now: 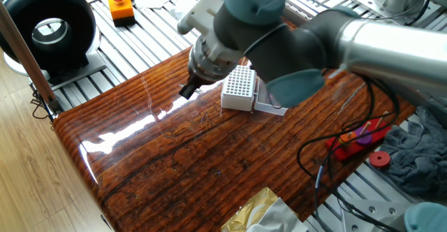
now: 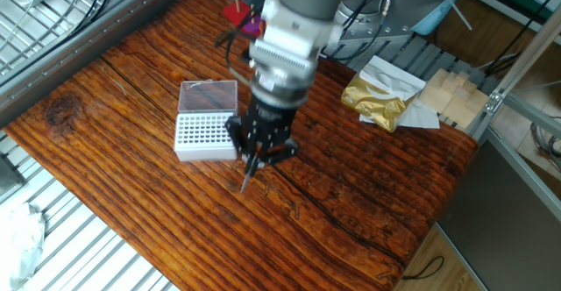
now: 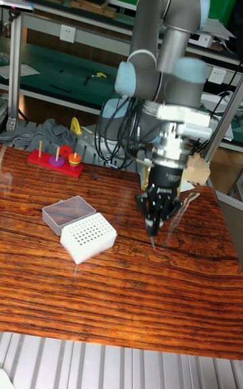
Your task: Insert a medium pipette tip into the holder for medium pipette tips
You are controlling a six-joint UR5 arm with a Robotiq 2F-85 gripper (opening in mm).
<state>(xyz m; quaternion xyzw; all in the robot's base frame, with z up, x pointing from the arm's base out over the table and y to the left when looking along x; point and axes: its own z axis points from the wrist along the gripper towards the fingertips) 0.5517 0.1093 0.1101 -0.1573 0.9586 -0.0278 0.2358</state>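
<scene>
Medium pipette tip is pinched between closed fingers of the gripper, pointing down, clear of the table, just beside the holder. Tip reads clearer in the tall view than from either side camera. Holder sits mid-table toward one long edge, lid swung open flat behind it, hole grid exposed. To do this well, I'd say: keep tip vertical, shift over the grid, centre on one hole before descending, go slowly, release only once seated. Any tilt likely jams it on the rim.
</scene>
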